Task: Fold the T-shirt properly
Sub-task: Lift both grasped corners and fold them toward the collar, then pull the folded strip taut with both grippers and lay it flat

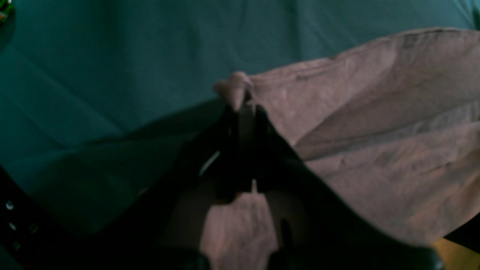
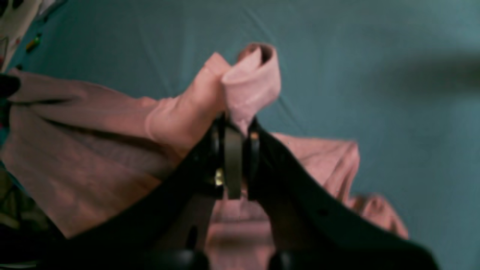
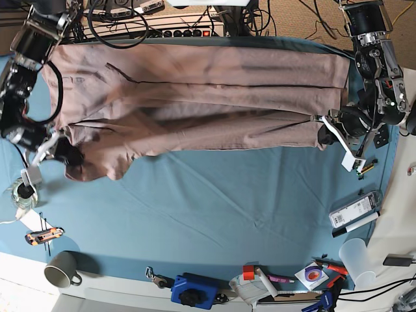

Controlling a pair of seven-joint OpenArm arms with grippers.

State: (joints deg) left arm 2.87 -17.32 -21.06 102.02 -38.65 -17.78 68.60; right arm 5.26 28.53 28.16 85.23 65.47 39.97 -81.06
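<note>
- I see the shirt (image 3: 195,104) stretched across the far half of the table (image 3: 214,195), lengthwise from the left edge to the right edge, lifted between both arms.
- My left gripper (image 1: 243,107) is clamped on a bunched corner of the shirt (image 1: 375,123); the jaws are pressed together with cloth poking out past the tips.
- In the base view that left gripper (image 3: 328,130) sits near the right edge of the table.
- My right gripper (image 2: 234,122) is likewise pinched tight on a twisted wad of the shirt (image 2: 75,150), cloth rolling up over the tips.
- In the base view the right gripper (image 3: 65,155) is near the left edge, with a sleeve drooping beside it.
- The near half of the blue cloth lies bare, with creases.
- Along the near edge: a mug (image 3: 62,273) by the near left corner, a blue tool (image 3: 193,290), a tape roll (image 3: 312,275) and pens.
- By the right edge: a white box (image 3: 353,209) and a plastic cup (image 3: 357,255).
- Near the left edge: a small glass jar (image 3: 19,192) just beside the right arm, and an orange-handled cutter (image 3: 43,235).
- Cables and a power strip (image 3: 185,29) crowd the far edge behind the shirt.
</note>
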